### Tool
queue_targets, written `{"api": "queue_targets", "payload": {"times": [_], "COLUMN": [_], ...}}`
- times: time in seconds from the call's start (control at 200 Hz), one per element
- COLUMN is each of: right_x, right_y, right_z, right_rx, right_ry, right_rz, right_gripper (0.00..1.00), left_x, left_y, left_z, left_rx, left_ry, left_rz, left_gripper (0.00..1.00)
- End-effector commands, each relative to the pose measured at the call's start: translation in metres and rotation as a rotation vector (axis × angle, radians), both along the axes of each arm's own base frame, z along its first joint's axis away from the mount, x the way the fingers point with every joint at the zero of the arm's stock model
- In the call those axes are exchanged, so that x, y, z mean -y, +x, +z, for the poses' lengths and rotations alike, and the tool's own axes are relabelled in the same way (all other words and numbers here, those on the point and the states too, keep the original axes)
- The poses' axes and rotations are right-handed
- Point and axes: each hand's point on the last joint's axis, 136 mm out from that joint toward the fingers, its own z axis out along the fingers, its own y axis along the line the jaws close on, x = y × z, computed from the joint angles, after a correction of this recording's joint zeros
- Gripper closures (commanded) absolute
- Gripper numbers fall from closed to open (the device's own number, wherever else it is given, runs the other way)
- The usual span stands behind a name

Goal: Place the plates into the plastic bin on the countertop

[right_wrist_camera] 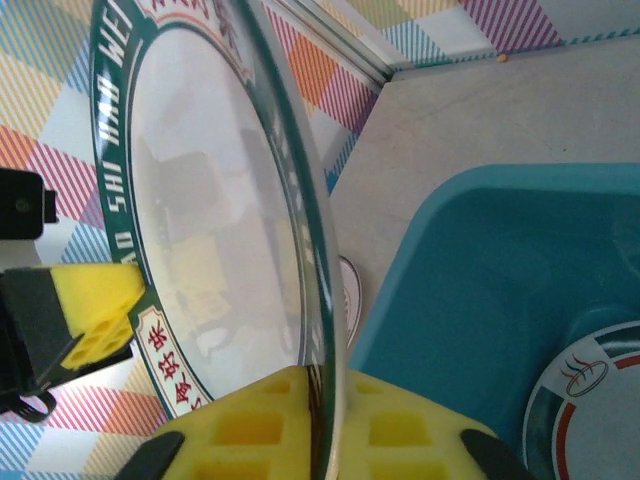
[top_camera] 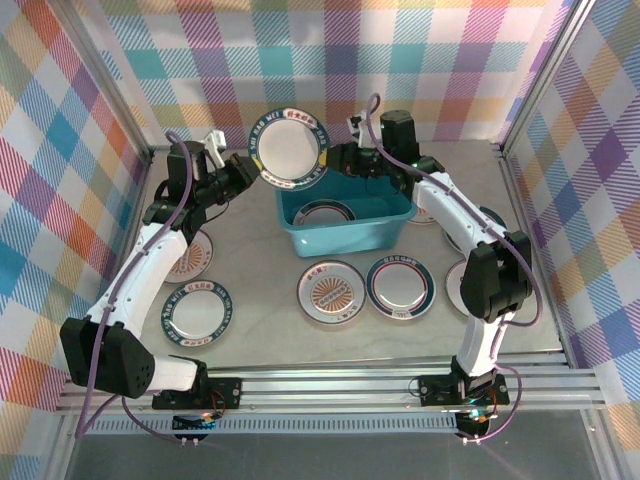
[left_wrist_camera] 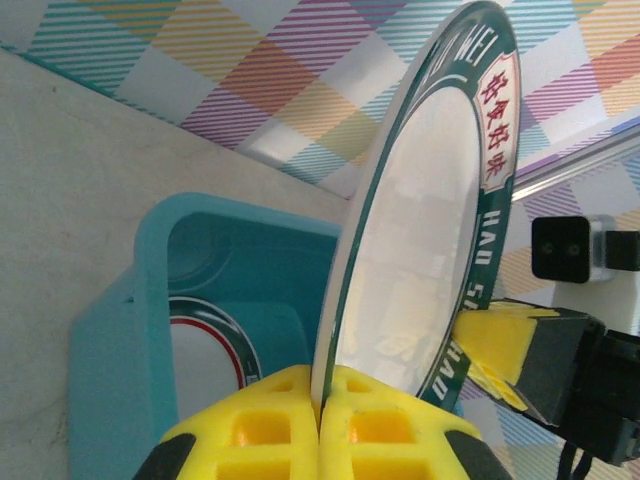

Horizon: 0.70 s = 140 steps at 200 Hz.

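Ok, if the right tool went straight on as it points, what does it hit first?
Past the plate the right tool grips, probably the left tool on the opposite rim, though depth is unclear.

The raised plate (left_wrist_camera: 410, 260) carries white capitals "HAO" and "WEI" on its dark teal rim, beside red Chinese characters on a white banner.

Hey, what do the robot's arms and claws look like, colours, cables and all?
The left arm and right arm are white links between chunky black joints, each trailing a thin purple cable. The left claw and right claw each have two blocky yellow pads with square hollows.
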Motion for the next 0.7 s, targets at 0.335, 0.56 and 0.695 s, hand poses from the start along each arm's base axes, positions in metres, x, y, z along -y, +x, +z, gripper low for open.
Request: {"api": "queue_targets", "payload": {"times": [0.335,0.56,0.695], "right_x": [0.036,0.064,0.079], "right_y": [0.016,0.015,0.011], "right_z": [0.007,-0.009,-0.028], "right_rx": [-0.028,-0.079,-0.111], "right_ry": [0.071,-0.035,-0.107], "right_rz": [-0.094,-0.086,-0.093], "right_gripper": [1.0,1.0,1.0], "left_x": [-0.002,-0.014,-0.019], "left_y": [-0.001,0.002,0.007], "left_z": [0.024,0.017,-0.009], "left_rx": [0.092,0.081,0.02], "left_ry": [0.034,0.104,0.144], "left_rz": [0.021,0.06,0.069], "left_gripper": [0.31,0.27,0.29]}}
